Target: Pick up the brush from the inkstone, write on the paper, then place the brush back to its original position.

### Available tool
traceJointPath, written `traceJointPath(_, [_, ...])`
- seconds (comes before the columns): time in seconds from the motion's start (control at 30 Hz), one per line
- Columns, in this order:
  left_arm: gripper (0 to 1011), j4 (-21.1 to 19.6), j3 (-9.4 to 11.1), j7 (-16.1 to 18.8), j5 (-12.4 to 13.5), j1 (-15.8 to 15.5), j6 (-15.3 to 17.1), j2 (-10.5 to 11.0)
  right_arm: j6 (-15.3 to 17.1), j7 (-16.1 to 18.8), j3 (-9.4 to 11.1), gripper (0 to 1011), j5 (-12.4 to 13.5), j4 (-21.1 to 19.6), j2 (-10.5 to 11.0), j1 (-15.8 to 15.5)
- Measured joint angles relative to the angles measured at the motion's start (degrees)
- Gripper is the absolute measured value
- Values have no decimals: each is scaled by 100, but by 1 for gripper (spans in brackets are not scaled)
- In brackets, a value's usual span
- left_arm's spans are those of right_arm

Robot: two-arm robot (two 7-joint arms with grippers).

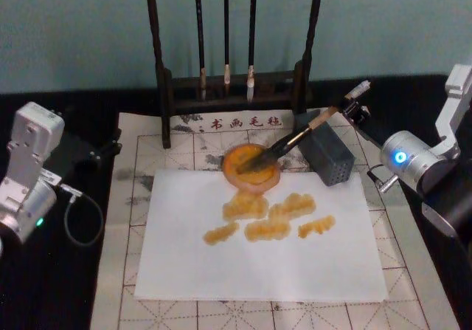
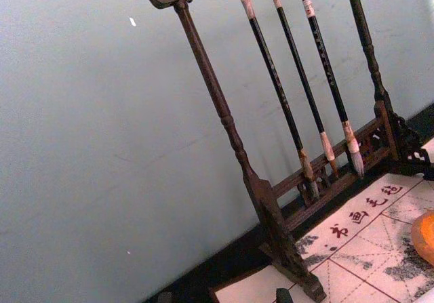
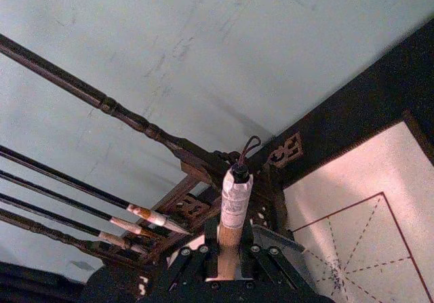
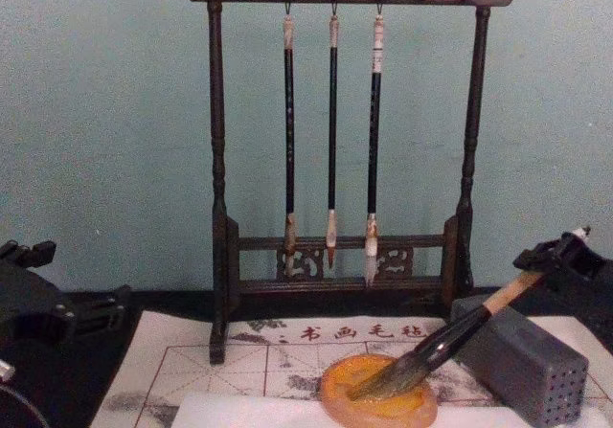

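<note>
The brush (image 1: 295,139) lies slanted, its dark tuft resting in the orange inkstone (image 1: 254,181) and its handle leaning over the grey block (image 1: 328,156). My right gripper (image 1: 352,108) is shut on the tan upper handle near its white end; the right wrist view shows the handle (image 3: 235,201) clamped between the jaws. From the chest, the brush (image 4: 441,347) slopes up from the inkstone (image 4: 383,404) to the right gripper (image 4: 560,256). The white paper (image 1: 258,263) lies in front of the inkstone and bears several orange strokes (image 1: 269,215). My left gripper (image 1: 103,149) is parked at the far left.
A dark wooden rack (image 1: 236,86) with three thin hanging brushes stands behind the inkstone. The cream grid mat (image 1: 140,160) with red characters lies under the paper. The grey block with small holes (image 4: 527,366) sits right of the inkstone.
</note>
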Motion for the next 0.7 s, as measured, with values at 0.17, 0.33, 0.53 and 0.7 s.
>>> traceJointPath(0.17, [1001,0,0,0,0,0,0,0,-10,14,-18,195,30,0,17,5])
traceJointPath(0.33, [1001,0,0,0,0,0,0,0,-52,68,-54,195,119,-31,59,11])
traceJointPath(0.53, [1001,0,0,0,0,0,0,0,-145,168,-111,194,224,-131,136,31])
traceJointPath(0.7, [1001,0,0,0,0,0,0,0,-191,215,-140,195,306,-223,183,36])
